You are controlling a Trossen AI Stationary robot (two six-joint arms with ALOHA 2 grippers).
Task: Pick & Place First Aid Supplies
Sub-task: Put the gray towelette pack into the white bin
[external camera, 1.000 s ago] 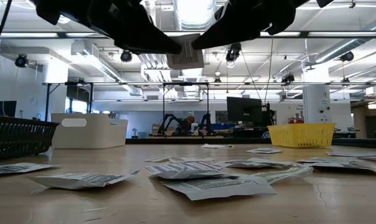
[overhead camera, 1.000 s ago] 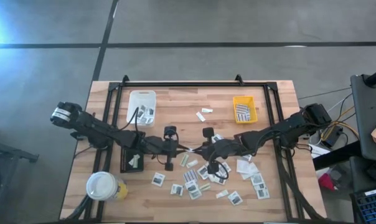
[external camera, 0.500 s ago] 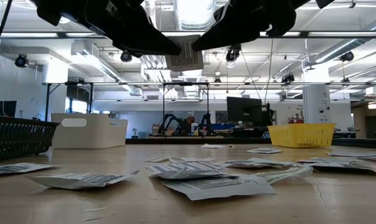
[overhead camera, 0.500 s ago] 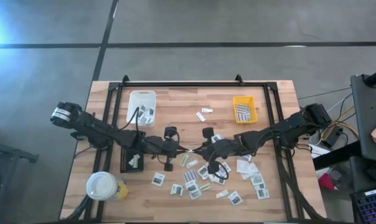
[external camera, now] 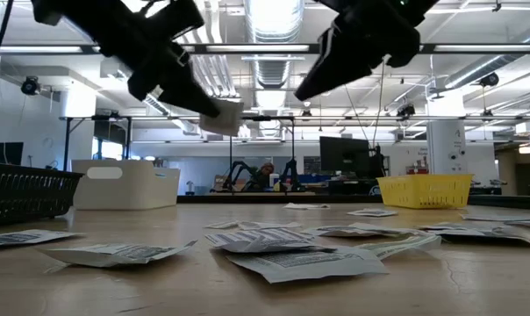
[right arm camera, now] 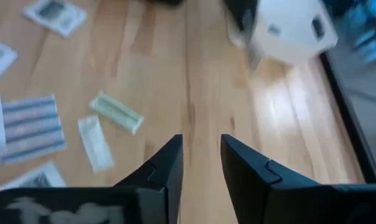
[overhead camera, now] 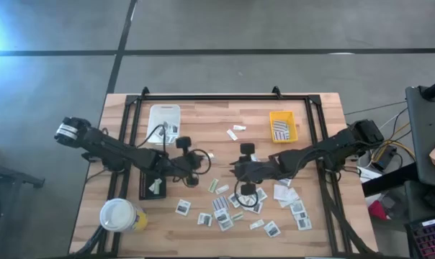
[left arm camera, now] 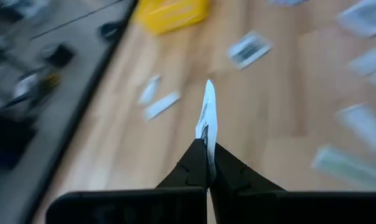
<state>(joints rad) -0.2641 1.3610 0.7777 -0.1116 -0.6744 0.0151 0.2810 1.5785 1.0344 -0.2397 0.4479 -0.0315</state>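
Note:
A small flat white packet [left arm camera: 208, 115] hangs in the air over the middle of the table, and my left gripper [left arm camera: 206, 149] is shut on it; the low view shows the packet [external camera: 227, 117] at the fingertips too. My right gripper [right arm camera: 200, 148] stands open a short way to the packet's right, above the wood, with nothing between its fingers. In the high view my left gripper [overhead camera: 201, 158] and my right gripper [overhead camera: 234, 170] face each other. Many more packets [overhead camera: 228, 208] and striped strips lie flat on the near half of the table. My left gripper pinches one end of the packet [left arm camera: 205, 134] between its two fingers. The fingers come from the table's left, slanting downward. The packet sticks out past the fingertips, edge-on to the wrist camera, and is lifted clear of the table.
A white tray [overhead camera: 164, 116] stands at the far left and a yellow tray [overhead camera: 282, 126] at the far right, both with packets inside. A black tray [overhead camera: 153, 185] and a white-lidded yellow cup [overhead camera: 119, 214] are near left. Two small pieces [overhead camera: 235, 132] lie between the far trays.
Both grippers met at one packet over the table's middle. My right gripper has let go of it and tipped. My left gripper has swung toward the table's far left with the packet, which stays clear of the table.

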